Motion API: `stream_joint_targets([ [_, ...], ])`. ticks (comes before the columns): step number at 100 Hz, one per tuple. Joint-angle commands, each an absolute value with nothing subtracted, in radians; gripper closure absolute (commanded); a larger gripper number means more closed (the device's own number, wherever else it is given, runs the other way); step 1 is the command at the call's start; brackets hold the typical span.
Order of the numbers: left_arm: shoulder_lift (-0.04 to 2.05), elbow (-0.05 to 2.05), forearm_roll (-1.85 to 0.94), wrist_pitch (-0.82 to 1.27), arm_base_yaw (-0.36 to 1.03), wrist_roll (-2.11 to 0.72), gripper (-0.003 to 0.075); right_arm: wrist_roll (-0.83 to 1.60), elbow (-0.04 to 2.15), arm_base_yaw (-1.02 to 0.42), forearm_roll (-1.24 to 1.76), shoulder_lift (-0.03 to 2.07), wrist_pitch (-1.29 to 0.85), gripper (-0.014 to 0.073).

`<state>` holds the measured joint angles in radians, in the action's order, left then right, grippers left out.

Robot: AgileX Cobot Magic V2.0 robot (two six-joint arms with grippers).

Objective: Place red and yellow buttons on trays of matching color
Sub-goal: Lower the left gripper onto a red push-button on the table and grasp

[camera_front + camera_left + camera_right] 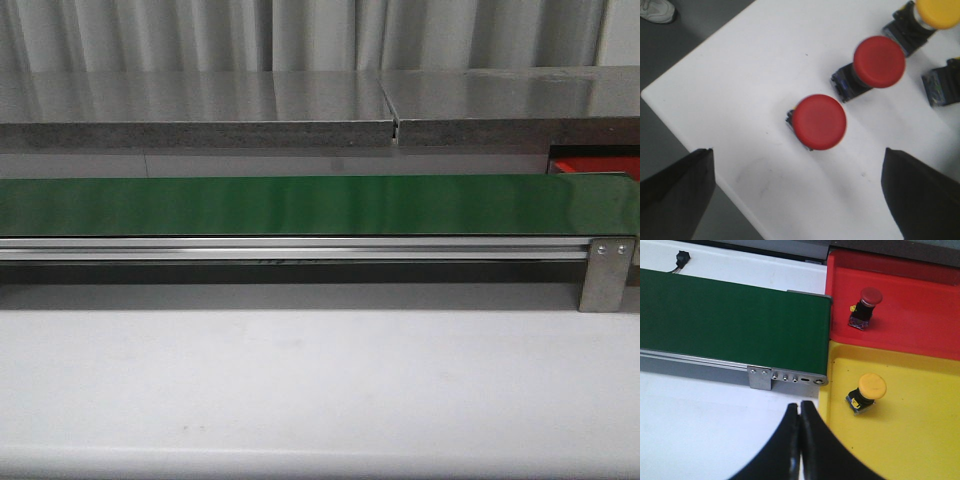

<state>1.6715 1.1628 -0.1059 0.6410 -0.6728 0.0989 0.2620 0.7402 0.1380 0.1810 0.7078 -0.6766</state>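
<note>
Two round red-capped push buttons w/ dark square bases are sitting on the white tabletop (740, 90) in the left wrist view: the nearer red button (819, 121) is lying roughly centre, the second red button (879, 61) is resting at about 1 o'clock from it, close but not touching. A yellow-capped button (938, 12) is showing at about 1 o'clock beyond that, partly cut by the edge. A dark base of another part (942, 86) is poking in at 3 o'clock; can't tell what it belongs to.

The left gripper (797, 192) is hovering above the table w/ its black fingers (675, 192) spread wide, nothing between them; the nearer red button is lying at about 12 o'clock from the gap.

In the right wrist view a dark-red capped button (866, 307) is lying tilted in the bright red flat tray (920, 315), and a yellow capped button (867, 392) is lying in the bright yellow flat tray (910, 440), at 6 o'clock from the red tray, the two trays touching. The long glossy green belt (730, 325) w/ its silver aluminium rail (695, 365) is ending just beside both trays, at 9 o'clock from them.

The right gripper (800, 440) is hanging w/ fingers pressed together, gripping nothing, over the white table near the belt's end.

In the front view the belt (300, 205) is running side to side; a sliver of red tray (595, 165) is peeking at 3 o'clock. No arms in that view.
</note>
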Motion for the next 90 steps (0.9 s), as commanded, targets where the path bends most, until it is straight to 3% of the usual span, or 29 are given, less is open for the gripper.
stream_joint_targets([
  [1,1.651,1.199,-0.105,0.552,-0.685,0.109,0.0061,0.273,0.766,0.137,0.188,0.704,-0.609,0.0712],
  [36,1.813,1.291,-0.116,0.608,-0.676,0.082,0.0061,0.273,0.766,0.137,0.188,0.704,-0.609,0.0712],
  [90,1.818,1.311,-0.116,0.57,-0.65,0.019,0.0061,0.273,0.766,0.137,0.188,0.704,-0.609,0.0712],
])
